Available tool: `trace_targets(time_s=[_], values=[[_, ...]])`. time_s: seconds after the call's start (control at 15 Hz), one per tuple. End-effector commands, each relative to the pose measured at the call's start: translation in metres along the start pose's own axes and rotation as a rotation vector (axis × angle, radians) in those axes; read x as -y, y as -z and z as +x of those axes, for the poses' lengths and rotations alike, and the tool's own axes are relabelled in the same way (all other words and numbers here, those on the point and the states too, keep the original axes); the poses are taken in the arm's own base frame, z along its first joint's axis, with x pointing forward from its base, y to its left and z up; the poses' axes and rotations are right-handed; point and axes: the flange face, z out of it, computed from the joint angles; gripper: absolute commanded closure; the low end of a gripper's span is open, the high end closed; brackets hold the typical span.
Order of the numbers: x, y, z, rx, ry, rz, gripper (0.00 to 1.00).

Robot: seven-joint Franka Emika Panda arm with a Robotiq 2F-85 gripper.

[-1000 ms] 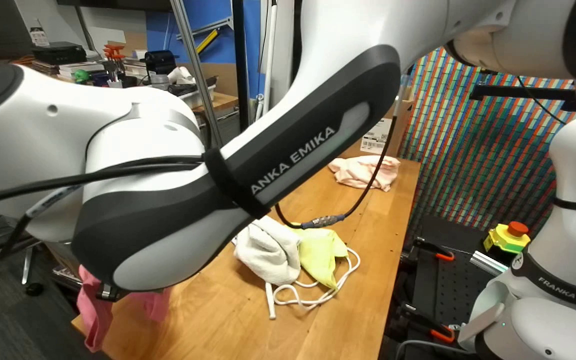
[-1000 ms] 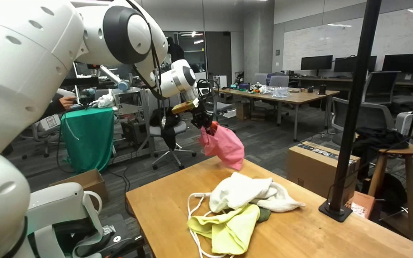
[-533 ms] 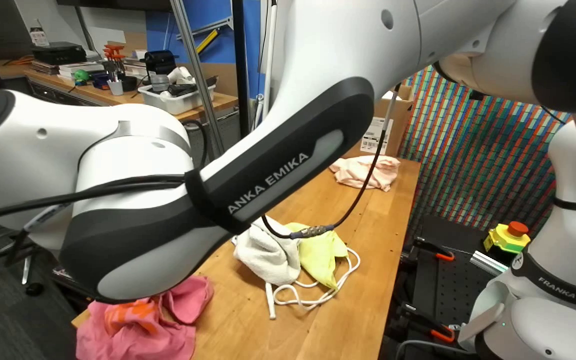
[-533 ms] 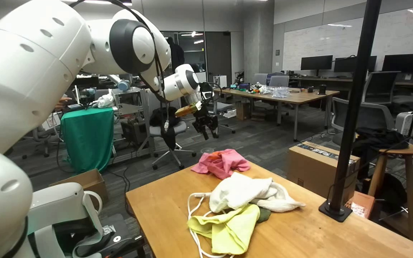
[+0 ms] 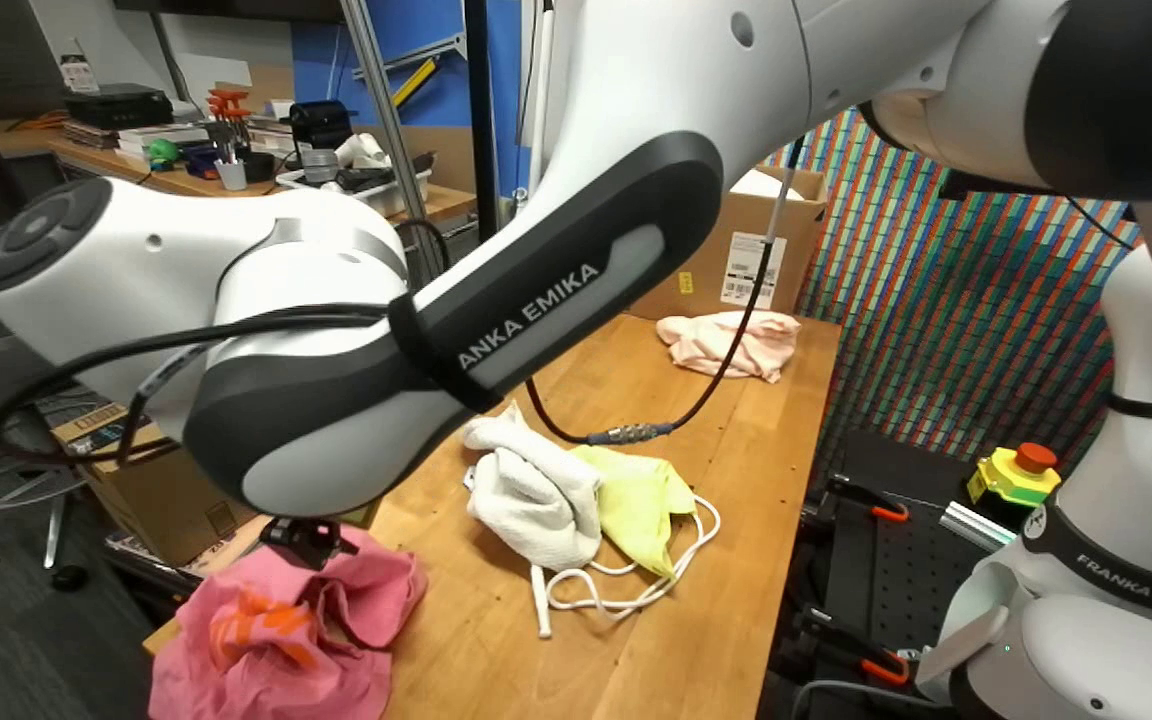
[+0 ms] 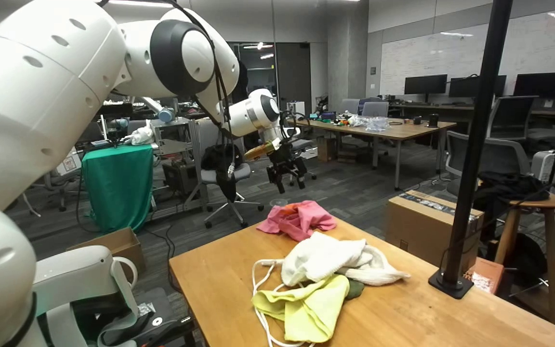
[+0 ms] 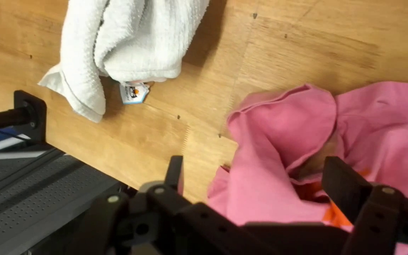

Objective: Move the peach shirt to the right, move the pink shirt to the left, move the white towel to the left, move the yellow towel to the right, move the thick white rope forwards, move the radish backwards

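My gripper stands open above the pink shirt, nothing between its fingers; in an exterior view a gap separates the gripper from the cloth. Crumpled, with an orange print, the pink shirt lies at the table's end. The white towel is heaped beside it, touching the yellow towel. Around and partly under the yellow towel runs the thick white rope. At the table's opposite end lies the peach shirt. The radish is hidden or out of view.
A dark green thing peeks out beside the yellow towel. A black post is fixed at the table's edge. Behind the peach shirt stands a cardboard box. Beyond the edge, another cardboard box sits on the floor.
A second ago the pink shirt hung from my gripper over the table's end. It was let go and has dropped onto the table; my opened gripper has since shifted slightly.
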Motion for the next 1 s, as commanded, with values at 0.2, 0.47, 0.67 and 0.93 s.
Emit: trace_targets(time_s=[0.2, 0.47, 0.67, 0.93], values=[[-0.103, -0.056, -0.020, 0.125, -0.118, 0.103, 0.01], [-0.148, -0.099, -0.034, 0.177, -0.184, 0.188, 0.00], [-0.166, -0.127, -0.044, 0.201, -0.219, 0.233, 0.00], [-0.176, -0.159, -0.059, 0.247, -0.233, 0.284, 0.00]])
